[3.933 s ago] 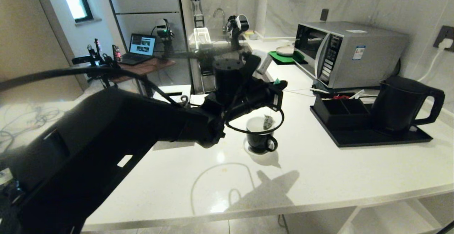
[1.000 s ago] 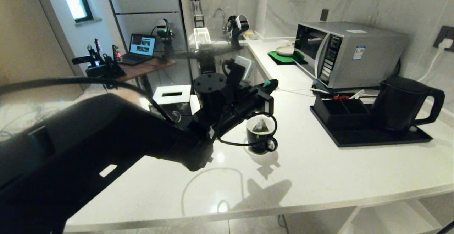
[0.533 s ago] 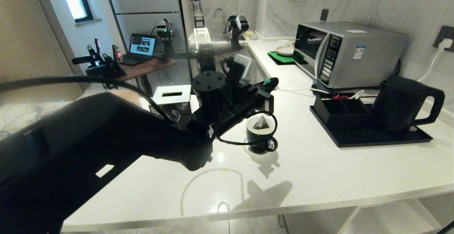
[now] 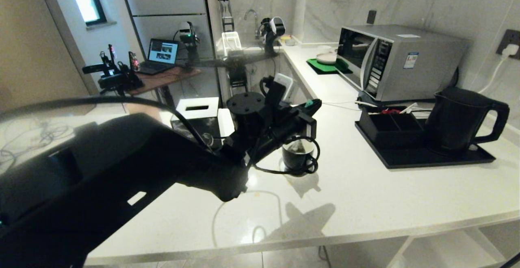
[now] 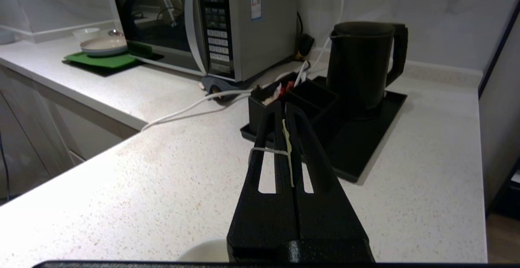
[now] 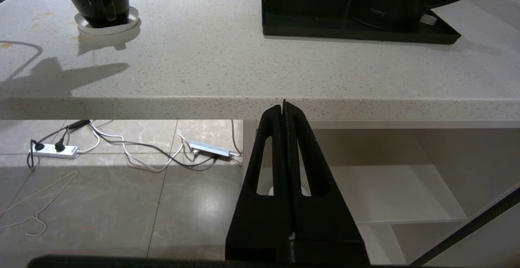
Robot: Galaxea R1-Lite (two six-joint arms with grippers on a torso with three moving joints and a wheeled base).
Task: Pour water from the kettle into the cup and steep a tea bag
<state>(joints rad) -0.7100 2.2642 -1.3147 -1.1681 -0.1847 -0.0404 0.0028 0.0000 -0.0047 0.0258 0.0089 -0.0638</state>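
The black cup [image 4: 297, 160] stands on a white coaster mid-counter. The pale tea bag [image 4: 297, 148] hangs inside it, low behind the rim. Just above the cup, my left gripper [image 4: 313, 104] is shut on the tea bag's tag [image 5: 287, 142], and the string [image 5: 264, 150] loops over one finger. The cup's white rim [image 5: 203, 253] shows under that gripper [image 5: 283, 106]. The black kettle [image 4: 459, 117] stands upright on its tray at the right, lid down. Any water in the cup is hidden. My right gripper [image 6: 284, 104] is shut on nothing, parked at the counter's front edge.
A black tray [image 4: 422, 159] carries the kettle and a compartmented box [image 4: 388, 126]. Behind it stands a microwave [image 4: 394, 61], with a white cable [image 5: 191, 105] running across the counter. Plates lie on a green mat [image 4: 325, 63] farther back. Power strips and cords lie on the floor [image 6: 122, 154].
The tea bag, lifted near the rim half a second ago, has sunk lower into the cup. My left gripper came down slightly with it. The right arm has not moved.
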